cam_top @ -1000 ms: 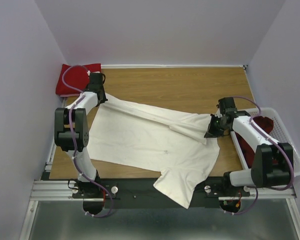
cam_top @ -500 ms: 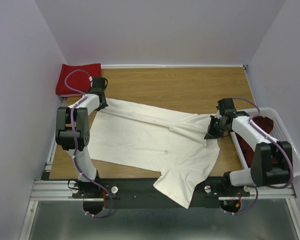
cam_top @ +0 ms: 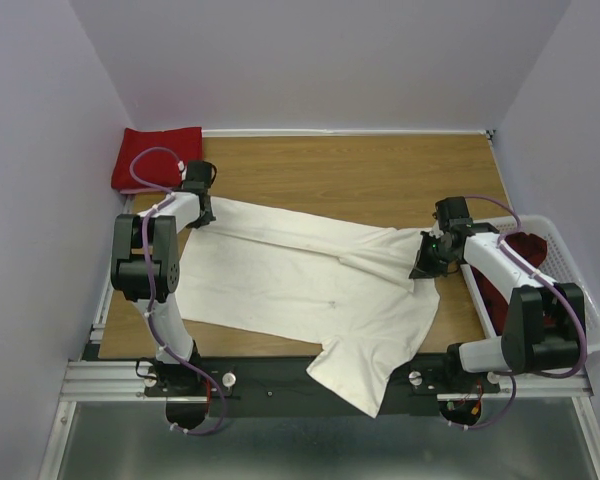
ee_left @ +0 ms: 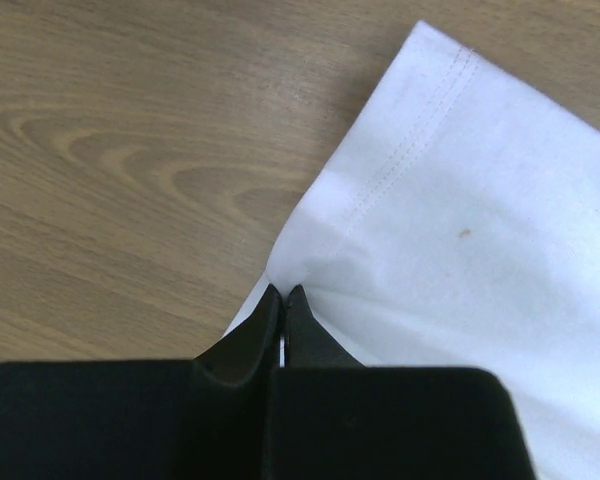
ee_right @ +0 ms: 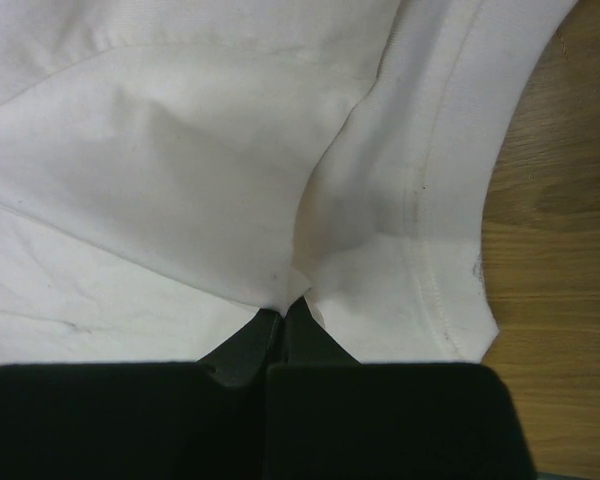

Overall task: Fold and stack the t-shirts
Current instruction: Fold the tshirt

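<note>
A large cream-white t-shirt [cam_top: 300,280] lies spread across the wooden table, one sleeve hanging over the near edge. My left gripper [cam_top: 205,210] is shut on its far left corner; in the left wrist view the jaws [ee_left: 283,292] pinch the white cloth [ee_left: 460,250] by its hem. My right gripper [cam_top: 425,262] is shut on the shirt's right edge; in the right wrist view the jaws [ee_right: 285,305] pinch a fold of the cloth [ee_right: 180,170]. A folded bright red t-shirt [cam_top: 155,155] lies at the far left corner. A dark red t-shirt [cam_top: 515,260] sits in the basket.
A white lattice basket [cam_top: 578,300] stands at the table's right edge, beside the right arm. Bare wooden table [cam_top: 360,175] stretches behind the cream shirt. Purple walls close in on the left, back and right.
My left gripper has shifted slightly toward the near side with the shirt corner, drawing away from the red shirt. The right gripper has stayed in place.
</note>
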{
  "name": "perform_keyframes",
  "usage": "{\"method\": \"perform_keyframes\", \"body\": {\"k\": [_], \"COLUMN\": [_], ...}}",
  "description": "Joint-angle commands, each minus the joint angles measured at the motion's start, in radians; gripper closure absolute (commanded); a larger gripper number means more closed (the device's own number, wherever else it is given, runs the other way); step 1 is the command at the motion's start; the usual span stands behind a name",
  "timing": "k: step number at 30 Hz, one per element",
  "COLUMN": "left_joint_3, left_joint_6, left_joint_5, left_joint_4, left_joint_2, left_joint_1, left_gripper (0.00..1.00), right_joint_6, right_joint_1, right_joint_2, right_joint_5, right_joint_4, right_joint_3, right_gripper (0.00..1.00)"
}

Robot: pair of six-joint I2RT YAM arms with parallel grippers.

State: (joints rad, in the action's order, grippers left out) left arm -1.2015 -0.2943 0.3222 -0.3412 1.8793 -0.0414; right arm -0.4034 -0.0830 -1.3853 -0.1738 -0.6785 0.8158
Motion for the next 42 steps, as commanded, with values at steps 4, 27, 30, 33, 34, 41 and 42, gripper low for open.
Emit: {"method": "perform_keyframes", "body": {"k": [4,27,30,33,34,41,42], "left_joint_3": [0.016,0.062,0.046,0.019,0.010,0.036,0.043], "left_joint_6": [-0.023,-0.051,-0.052,-0.049,-0.046,-0.039,-0.032], "left_joint_5": [0.077,0.115,0.117,0.126,0.127,0.216,0.221], "left_joint_4": [-0.004,0.010,0.019,0.019,0.010,0.099,0.111], "left_joint_2": [-0.052,-0.078,-0.075,-0.083,-0.086,-0.235,-0.243], "left_joint_1": [0.002,-0.008,-0.009,-0.008,-0.009,-0.037,-0.043], "left_gripper": [1.00,0.87,0.76,0.60,0.56,0.42,0.42], "right_joint_6": [0.002,-0.002,0.001,0.002,0.003,-0.005,-0.008], "right_joint_1": [0.008,0.009,0.009,0.008,0.008,0.009,0.009], "right_joint_2": [0.023,0.023,0.023,0.029,0.031,0.081,0.089], "right_joint_5": [0.048,0.043,0.028,0.022,0.020,0.102,0.132], "right_joint_4": [-0.013,-0.012,-0.006,-0.004,-0.004,-0.004,0.000], "right_joint_3": [-0.012,-0.021,-0.017,-0.012,-0.004,0.058,0.066], "right_gripper": [0.99,0.98,0.90,0.79,0.75,0.52,0.52]}}
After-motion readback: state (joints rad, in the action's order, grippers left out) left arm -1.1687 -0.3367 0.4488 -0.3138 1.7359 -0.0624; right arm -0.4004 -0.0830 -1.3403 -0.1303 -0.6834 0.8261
